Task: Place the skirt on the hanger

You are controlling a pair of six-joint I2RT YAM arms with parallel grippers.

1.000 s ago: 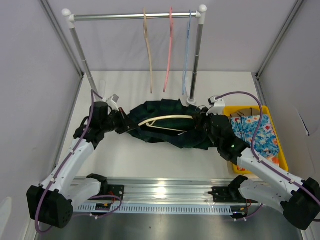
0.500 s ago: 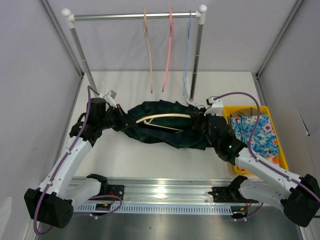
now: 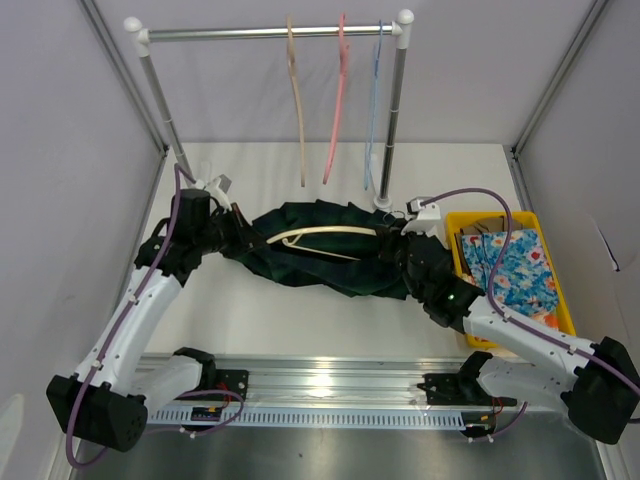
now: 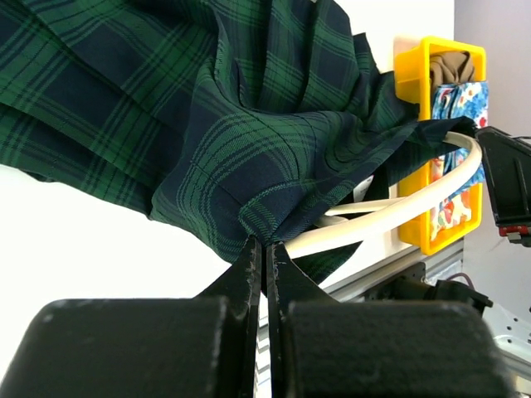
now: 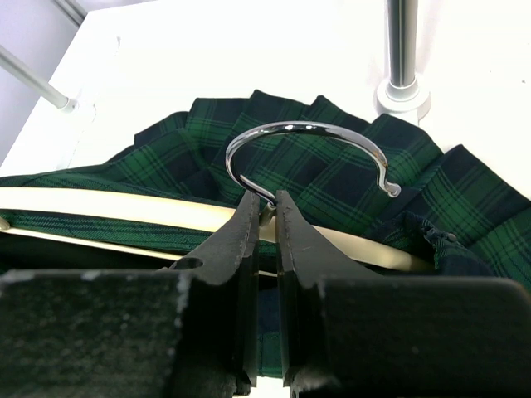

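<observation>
Left pincer [image 4: 264,247] clamped on skirt [image 4: 207,124] fold | right pincer [image 5: 266,206] clamped on hanger [image 5: 108,204] neck | risk: thin fold slips free under pull.

On the clothes rail [image 3: 270,33] hang a tan hanger [image 3: 297,110], a pink hanger [image 3: 336,110] and a blue hanger [image 3: 373,110]; right of its right post a yellow bin [image 3: 557,280] holds floral cloth [image 3: 520,265].

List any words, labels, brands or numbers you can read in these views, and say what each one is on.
No text can be read.
The skirt, hanger, bin, left gripper and right gripper show no print.
The small board on the base rail has marks that are too small to read.
</observation>
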